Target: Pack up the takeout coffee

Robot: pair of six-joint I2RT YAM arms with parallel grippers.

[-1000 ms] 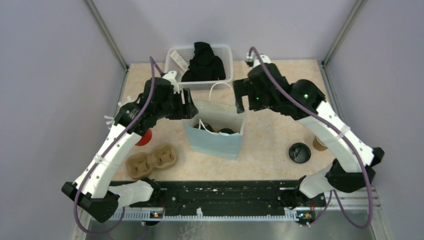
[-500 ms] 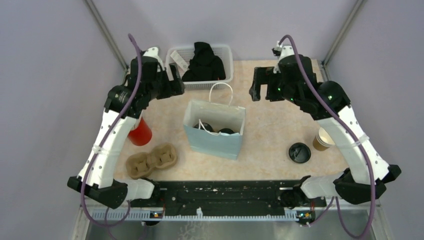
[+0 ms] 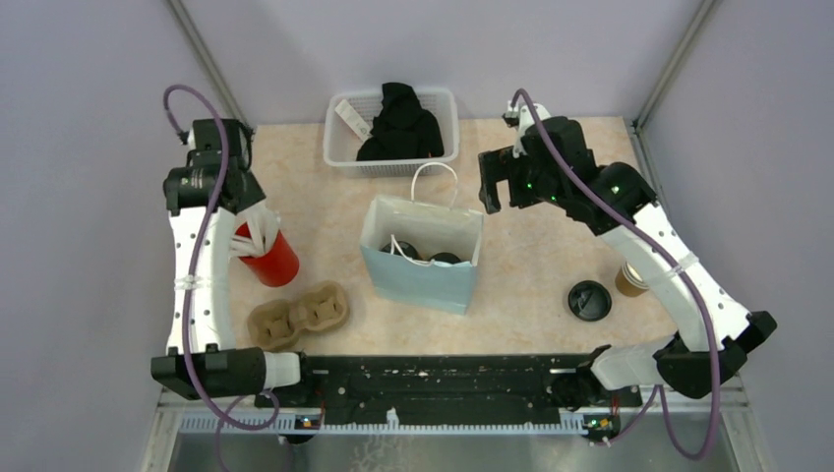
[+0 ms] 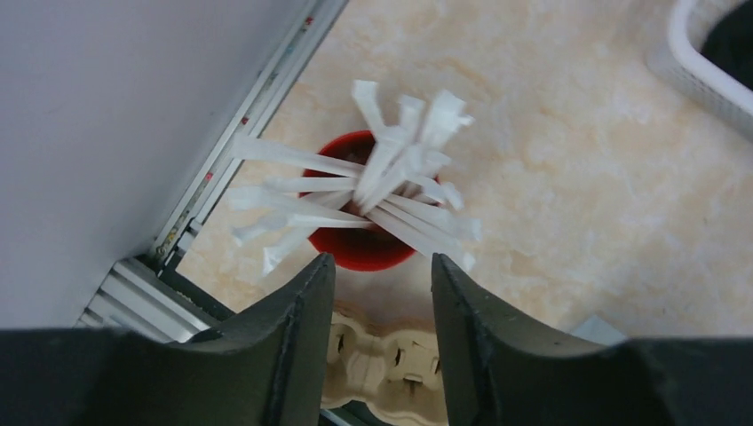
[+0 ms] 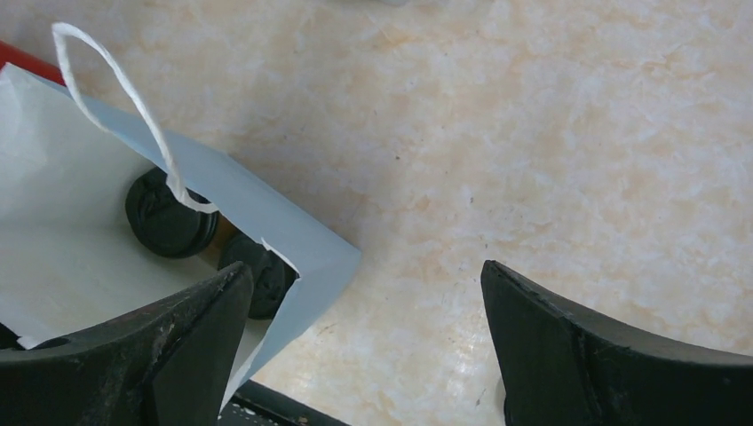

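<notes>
A light blue paper bag [image 3: 423,280] stands mid-table with two black-lidded kraft cups [image 3: 445,258] inside; their lids also show in the right wrist view [image 5: 169,213]. A third kraft cup [image 3: 629,278] stands open at the right, partly hidden by my right arm. Its black lid [image 3: 589,300] lies on the table beside it. My right gripper [image 3: 492,187] [image 5: 364,271] is wide open and empty, above bare table just right of the bag. My left gripper [image 3: 241,192] [image 4: 382,259] is open with a narrow gap and empty, above the red cup.
A red cup of white straws [image 3: 270,258] [image 4: 360,231] stands at the left. A moulded cardboard carrier [image 3: 298,315] [image 4: 382,373] lies near the front. A white basket [image 3: 339,147] holding black cloth stands at the back. The table's left rail [image 4: 231,151] is close to the left gripper.
Both grippers have left the bag's sides. The left arm swung back to the far left, over the red cup. The right arm pulled back to the right, then came nearer the bag.
</notes>
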